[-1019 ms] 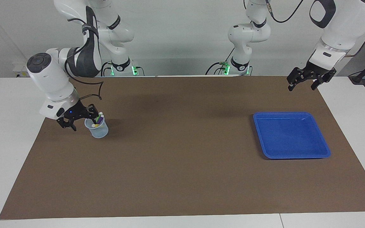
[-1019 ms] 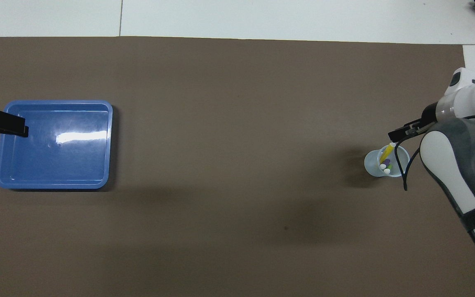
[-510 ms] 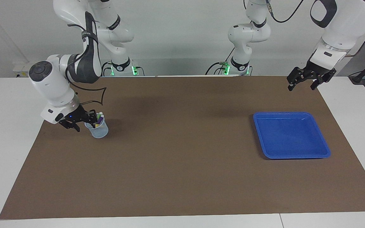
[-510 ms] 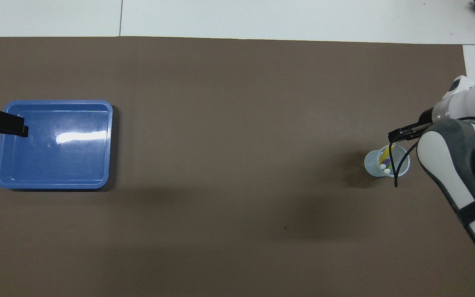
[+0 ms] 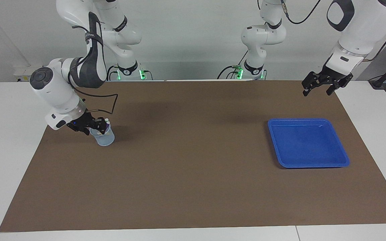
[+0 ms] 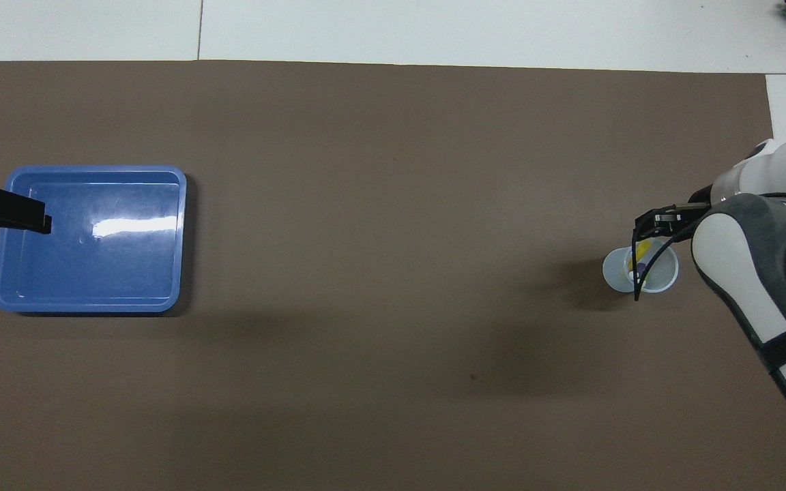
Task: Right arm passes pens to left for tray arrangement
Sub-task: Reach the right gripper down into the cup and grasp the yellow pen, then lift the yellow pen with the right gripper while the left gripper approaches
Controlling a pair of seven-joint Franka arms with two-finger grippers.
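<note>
Reading the brown mat (image 5: 193, 187) as a clock face in the facing view, the right gripper (image 5: 98, 124) was down at the mouth of the small pale-blue cup (image 5: 106, 139) at about nine o'clock, toward the right arm's end of the table. The pens (image 6: 641, 249) stood bunched inside that cup. From overhead a yellow barrel and a whitish end showed under the gripper (image 6: 659, 221), while the other colours were mostly covered. The claw had not yet closed on a pen and merely stood part open around the tips.

Well apart from the cup, at about three o'clock, the bright-blue tray (image 5: 308, 144) lay flat on the mat with nothing in it. No pen had reached it.

At about two o'clock, the left gripper (image 5: 316, 92) waited in the air over the mat's corner by the left arm's base, its claw spread wide and holding nothing. From overhead its tip (image 6: 24, 218) overlapped the tray's rim (image 6: 93, 170).

The step in hand appeared to be the first pick, drawing one pen out of the cup. The next move would likely call for a firm pinch on a single barrel and a straight upward lift, so the light cup neither tipped nor rose with it. The pen would then be carried toward the mat's centre for the left arm to take.
</note>
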